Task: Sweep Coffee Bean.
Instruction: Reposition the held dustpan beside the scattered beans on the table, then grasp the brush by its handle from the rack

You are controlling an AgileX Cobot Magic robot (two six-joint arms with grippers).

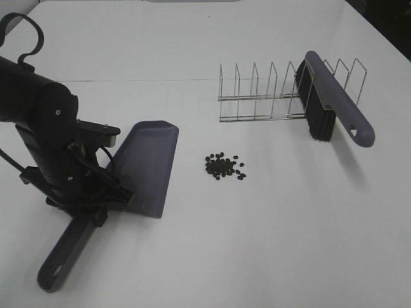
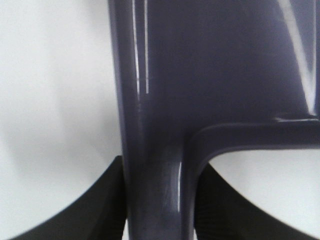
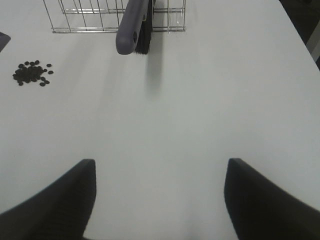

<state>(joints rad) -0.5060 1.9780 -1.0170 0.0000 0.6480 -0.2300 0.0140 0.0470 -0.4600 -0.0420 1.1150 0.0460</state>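
Note:
A small heap of dark coffee beans (image 1: 225,166) (image 3: 31,73) lies on the white table near its middle. Left of it rests a grey dustpan (image 1: 148,167), its open lip facing the beans. My left gripper (image 1: 96,205) (image 2: 155,215) is shut on the dustpan's handle (image 2: 155,190) just behind the pan. A grey brush (image 1: 334,99) (image 3: 131,27) with black bristles leans in a wire rack (image 1: 257,96) at the back right. My right gripper (image 3: 159,200) hangs open over bare table, well short of the brush, and is out of the high view.
The wire rack (image 3: 85,20) has several empty slots left of the brush. The dustpan handle's end (image 1: 54,273) points toward the front left of the table. The table's right edge (image 3: 300,40) borders a dark floor.

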